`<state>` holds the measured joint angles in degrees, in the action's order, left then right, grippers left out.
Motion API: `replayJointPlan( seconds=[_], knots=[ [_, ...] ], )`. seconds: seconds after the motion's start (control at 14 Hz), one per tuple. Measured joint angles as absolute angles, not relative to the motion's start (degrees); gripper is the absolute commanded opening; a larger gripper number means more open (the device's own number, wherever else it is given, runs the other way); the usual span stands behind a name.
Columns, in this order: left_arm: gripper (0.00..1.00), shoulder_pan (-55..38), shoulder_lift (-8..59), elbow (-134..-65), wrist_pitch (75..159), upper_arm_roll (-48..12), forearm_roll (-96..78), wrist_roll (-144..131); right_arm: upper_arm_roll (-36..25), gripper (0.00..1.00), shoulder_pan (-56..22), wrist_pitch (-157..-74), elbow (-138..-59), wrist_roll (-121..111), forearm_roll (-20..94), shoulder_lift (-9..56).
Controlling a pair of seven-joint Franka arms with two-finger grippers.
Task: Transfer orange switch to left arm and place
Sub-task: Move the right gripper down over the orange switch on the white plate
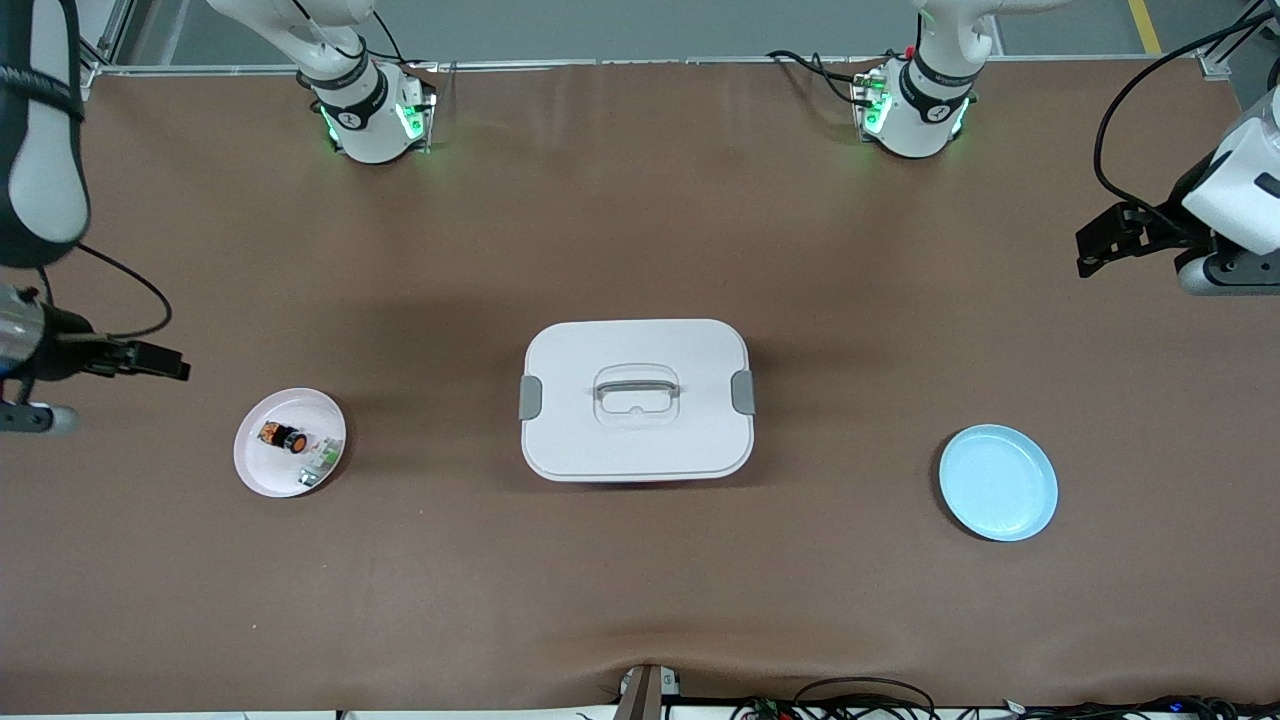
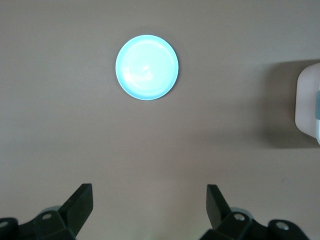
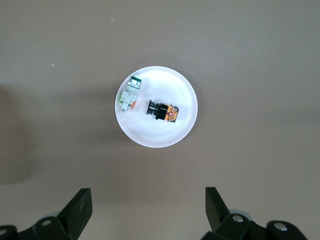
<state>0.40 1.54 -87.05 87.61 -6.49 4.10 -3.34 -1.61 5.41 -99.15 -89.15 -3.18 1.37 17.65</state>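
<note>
Orange switch (image 1: 283, 437) lies on pink plate (image 1: 262, 473) beside green part (image 1: 322, 458), toward right arm's end. Box (image 1: 636, 441) mid-surface. Left gripper (image 2: 149, 206) and right gripper (image 3: 148, 208) both wide, empty, raised over surface (image 1: 640, 580)

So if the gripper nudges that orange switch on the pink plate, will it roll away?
Probably a little: the orange switch looks cylindrical and lies on its side. The pink plate has a raised rim that should stop it. Looks rigid and light.

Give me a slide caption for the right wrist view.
Open right gripper above pink plate holding orange switch.
</note>
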Motion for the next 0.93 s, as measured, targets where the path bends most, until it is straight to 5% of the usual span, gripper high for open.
replayJointPlan(
  seconds=[0.93],
  knots=[
    [1.0,0.4,1.6,-87.2,87.5,-6.6,4.3,-3.3,-1.7,1.0,7.1,-111.5,-90.8,12.1,3.1,31.7]
  ],
)
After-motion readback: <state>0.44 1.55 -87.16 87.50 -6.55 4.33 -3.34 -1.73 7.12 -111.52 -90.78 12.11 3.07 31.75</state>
